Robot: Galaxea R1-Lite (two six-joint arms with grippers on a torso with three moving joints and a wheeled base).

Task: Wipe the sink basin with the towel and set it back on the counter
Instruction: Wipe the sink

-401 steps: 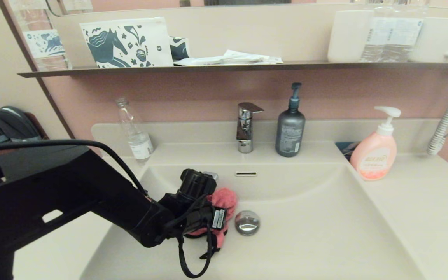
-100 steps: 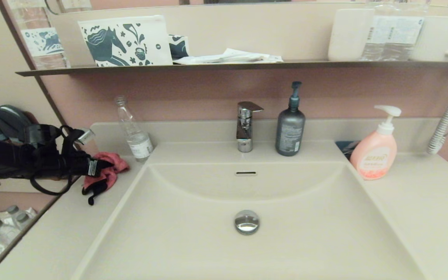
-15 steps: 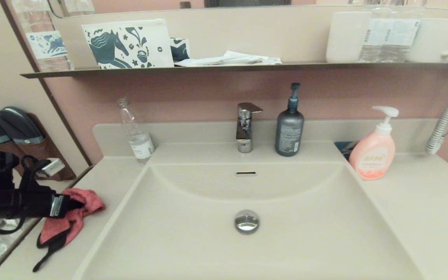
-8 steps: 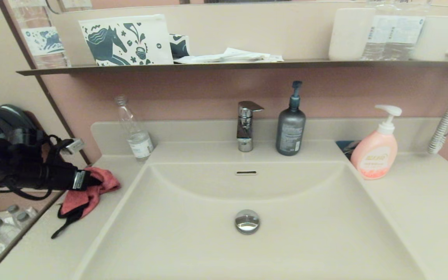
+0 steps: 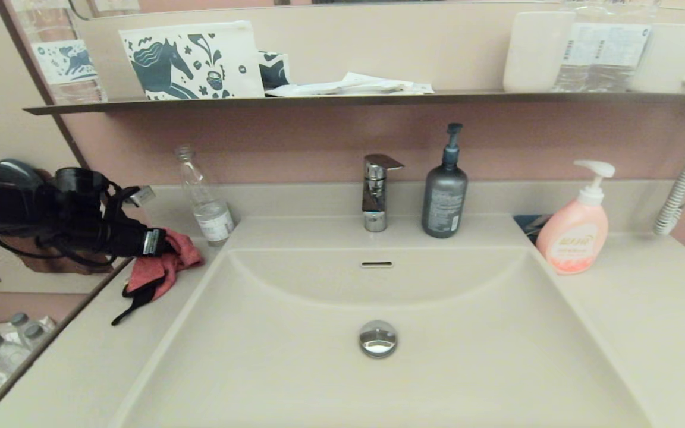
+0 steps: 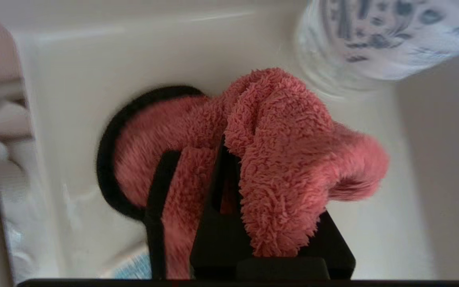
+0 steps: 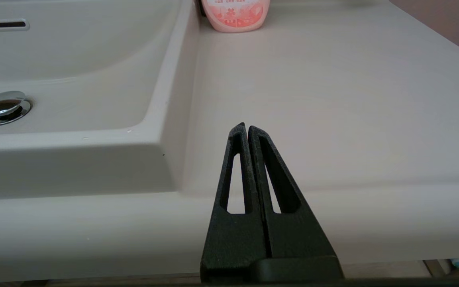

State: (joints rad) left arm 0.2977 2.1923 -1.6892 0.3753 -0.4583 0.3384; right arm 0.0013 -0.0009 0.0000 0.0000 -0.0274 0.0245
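Towel point(image 5: 167, 264) first: in the head view it hangs bunched from the left gripper point(image 5: 161, 245), over the counter point(image 5: 81, 362) just left of the sink basin's point(image 5: 378, 380) back left corner, near the clear water bottle point(image 5: 206, 199). Its black trim dangles toward the counter, apparently brushing it. A second ago the cloth was draped lower and nearer the counter's front; since then the arm has carried it back toward the bottle. The basin holds only its drain plug point(image 5: 377, 339), so wiping looks finished and the put-back step is under way, not yet complete.

From the left wrist view, the left gripper point(image 6: 197, 167) is clamped nearly shut on a fold of the towel point(image 6: 277, 151), the fuzzy cloth spilling over both fingers, with the bottle's base point(image 6: 373, 36) close ahead. Releasing here should leave it on the counter.

From the right wrist view, the right gripper point(image 7: 247, 129) is parked with fingers pressed together, holding nothing, at the counter's front edge right of the basin point(image 7: 74, 79).
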